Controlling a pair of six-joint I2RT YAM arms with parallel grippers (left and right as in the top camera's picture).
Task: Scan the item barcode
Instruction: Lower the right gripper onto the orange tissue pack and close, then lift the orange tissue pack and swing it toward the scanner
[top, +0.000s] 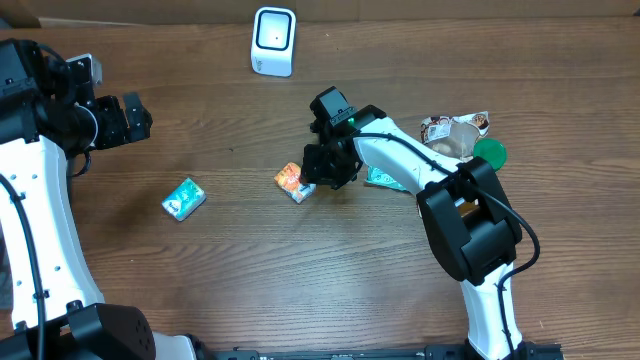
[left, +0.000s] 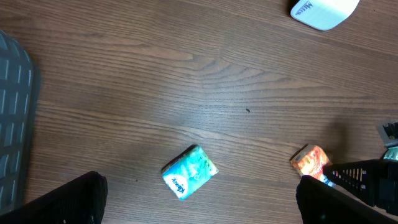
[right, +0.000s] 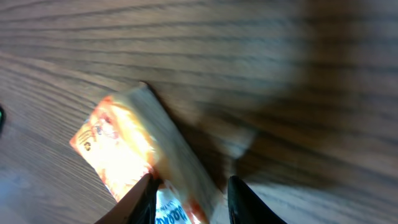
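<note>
Orange packet (right: 124, 149): one end sits between the fingers of my right claw (right: 189, 198); whether they pinch it I cannot tell. It lies flat on the bench (right: 261, 56). Probably light, soft and slippery, so grip across the narrow end.

A teal packet (top: 183, 198) lies flat on the wooden table (top: 240, 290), near the left gripper (top: 135, 118) and well apart from the right gripper (top: 318, 180). To the right gripper's right sit a crumpled wrapper (top: 455, 133), a green lid (top: 491, 152) just beside it, and a second teal packet (top: 382, 180), partly hidden.
</note>
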